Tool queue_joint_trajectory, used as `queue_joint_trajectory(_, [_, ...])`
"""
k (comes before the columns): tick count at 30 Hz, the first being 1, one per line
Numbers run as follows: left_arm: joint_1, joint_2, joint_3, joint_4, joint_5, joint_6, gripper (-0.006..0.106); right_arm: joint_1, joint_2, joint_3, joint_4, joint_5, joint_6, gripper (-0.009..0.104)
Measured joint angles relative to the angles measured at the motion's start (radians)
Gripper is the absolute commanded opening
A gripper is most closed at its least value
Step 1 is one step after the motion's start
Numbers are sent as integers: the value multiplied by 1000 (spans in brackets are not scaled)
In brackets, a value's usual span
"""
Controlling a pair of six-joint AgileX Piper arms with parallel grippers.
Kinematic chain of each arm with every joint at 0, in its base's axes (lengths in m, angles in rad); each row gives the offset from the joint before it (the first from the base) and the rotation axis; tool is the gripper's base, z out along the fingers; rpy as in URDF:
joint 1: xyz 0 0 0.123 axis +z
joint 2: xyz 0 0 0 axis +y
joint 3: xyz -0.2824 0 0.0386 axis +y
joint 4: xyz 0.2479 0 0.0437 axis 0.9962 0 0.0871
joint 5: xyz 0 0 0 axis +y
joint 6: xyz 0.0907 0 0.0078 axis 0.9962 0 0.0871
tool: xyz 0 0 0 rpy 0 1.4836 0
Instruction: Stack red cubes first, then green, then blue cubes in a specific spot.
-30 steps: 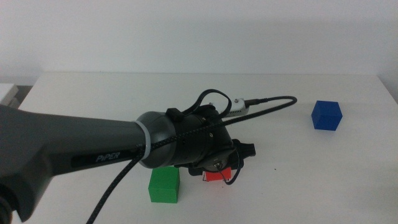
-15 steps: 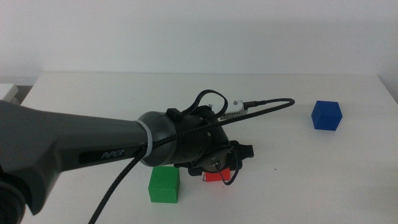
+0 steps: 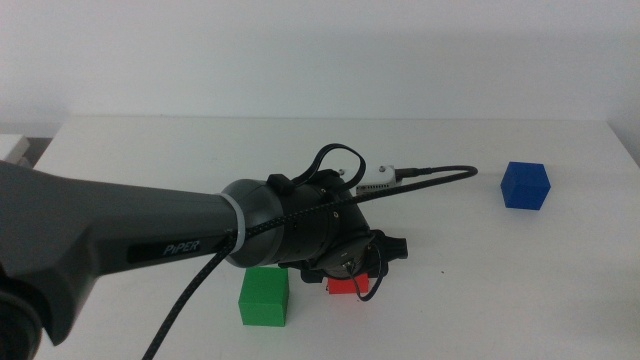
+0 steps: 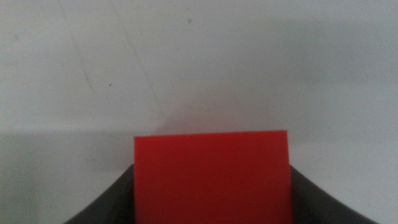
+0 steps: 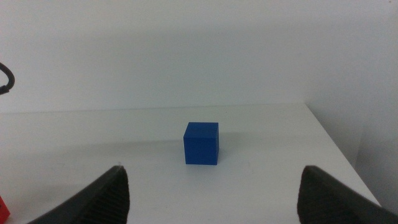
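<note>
Barely anything has shifted over the last second: the left arm's wrist has sunk a touch lower, and the white plug on its cable has slid slightly toward six o'clock, while all three cubes sit where they were.

The left arm reaches in from the nine o'clock side of the middle view as a thick, smooth grey tube, ending in a rounded dark wrist wrapped by a braided black cable. It bends steeply down so that the left gripper [image 3: 352,278] is at the table just below the view's centre. Its two dark jaws are clamped on the red cube [image 4: 212,177], one against each side face, as the left wrist view shows; in the middle view only a sliver of red peeks out beneath the wrist. Whether the cube is touching the table cannot be told.

The green cube [image 3: 264,297] stands on the white table [image 3: 150,150] just beside the red one, at its nine o'clock and apart from it. The blue cube [image 3: 526,185] sits well apart at two o'clock. All three are plain, matte, sharp-edged blocks of equal size.

The right gripper [image 5: 214,190] waits off the middle view, jaws spread wide, facing the blue cube.
</note>
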Motion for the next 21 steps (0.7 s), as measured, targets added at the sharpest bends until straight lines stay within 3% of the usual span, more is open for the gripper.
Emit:
queue_joint_trajectory(8, [0,2,0,-2,-18,33,94,0,0,0,0,0,0,93])
queue_joint_trajectory(15, [0,-66,2,-1,24,117,94,0,0,0,0,0,0,93])
queue_joint_trajectory(21, [9,-396,1,-35,330,277,94,0,0,0,0,0,0,93])
